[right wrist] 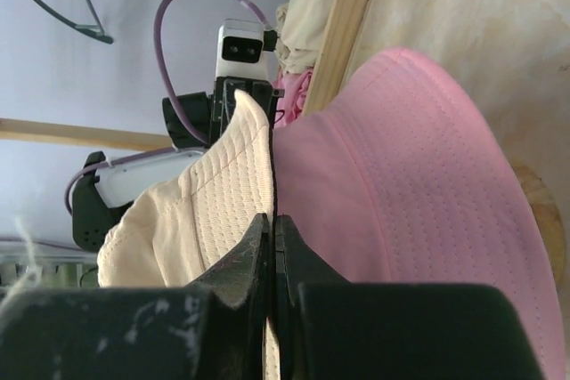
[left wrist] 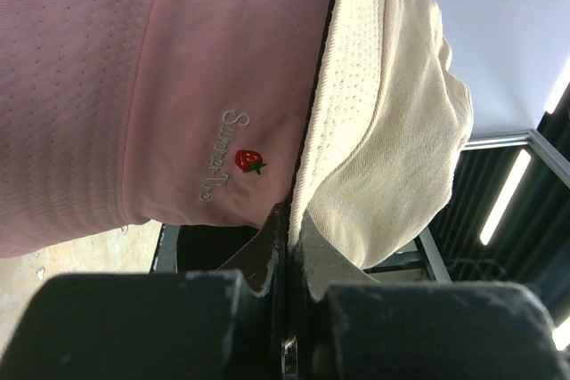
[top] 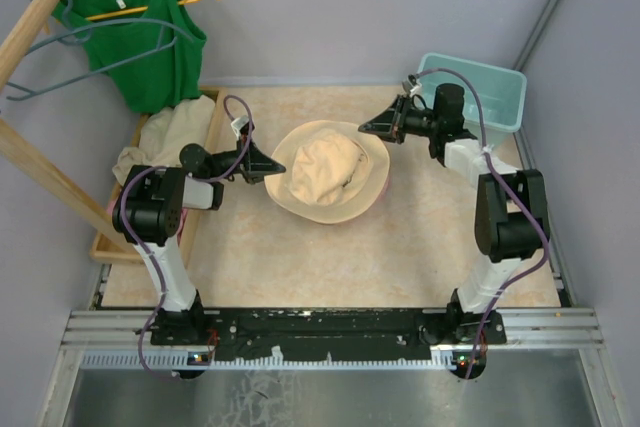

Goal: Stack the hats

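The beige hat (top: 325,172) is located at the centre of the table (top: 420,247) and is laid over the pink hat (left wrist: 107,86), of which only a strip of brim is exposed in the top view. The two brims are apart from each other.

The left gripper (top: 272,165) is clamped on the beige hat at the brim section facing the table's left edge. In the left wrist view, the dark brim trim is seen entering between the closed fingers, with pink fabric on one side and beige on the other.

The right gripper (top: 363,128) is clamped on the brim section facing the table's far right corner. Only the beige brim is seen at its closed fingers.

A tray (top: 212,127) holding cloth (top: 175,132) is placed along the table's left edge. A bin (top: 490,87) is set at the far right corner. A tank top (top: 150,47) is hung beyond the far left corner.
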Available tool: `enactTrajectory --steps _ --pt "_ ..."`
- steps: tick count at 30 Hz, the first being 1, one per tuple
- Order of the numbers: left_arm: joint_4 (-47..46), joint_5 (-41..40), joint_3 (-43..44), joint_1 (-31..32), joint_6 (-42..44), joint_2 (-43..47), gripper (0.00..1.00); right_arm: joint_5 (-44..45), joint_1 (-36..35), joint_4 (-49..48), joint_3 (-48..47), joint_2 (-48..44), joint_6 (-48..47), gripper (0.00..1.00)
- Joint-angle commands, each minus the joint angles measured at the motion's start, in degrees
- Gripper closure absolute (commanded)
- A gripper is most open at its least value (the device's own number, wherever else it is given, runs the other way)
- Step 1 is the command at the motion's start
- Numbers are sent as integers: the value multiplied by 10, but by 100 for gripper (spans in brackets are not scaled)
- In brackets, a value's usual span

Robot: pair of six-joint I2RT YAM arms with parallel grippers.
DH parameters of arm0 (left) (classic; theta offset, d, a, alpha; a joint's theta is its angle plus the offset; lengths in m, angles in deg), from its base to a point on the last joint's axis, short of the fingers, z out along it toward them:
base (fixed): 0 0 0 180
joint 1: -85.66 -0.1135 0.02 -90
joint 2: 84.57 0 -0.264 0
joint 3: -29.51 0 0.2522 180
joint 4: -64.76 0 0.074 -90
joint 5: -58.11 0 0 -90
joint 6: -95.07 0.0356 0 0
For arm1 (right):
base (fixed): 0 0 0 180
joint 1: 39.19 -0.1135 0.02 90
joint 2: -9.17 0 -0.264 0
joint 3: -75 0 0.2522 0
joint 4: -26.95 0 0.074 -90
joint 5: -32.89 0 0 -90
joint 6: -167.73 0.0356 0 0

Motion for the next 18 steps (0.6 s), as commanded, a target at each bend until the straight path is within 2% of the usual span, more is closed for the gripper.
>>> enactTrajectory --steps 1,11,18 --pt "-119 -2 11 -4 2 -15 98 21 -1 -24 -19 7 4 100" --pt "-139 7 -1 -5 20 -65 98 79 0 138 -26 25 -139 100" --pt "-139 15 -5 -13 50 -92 99 103 0 172 -3 33 -196 100"
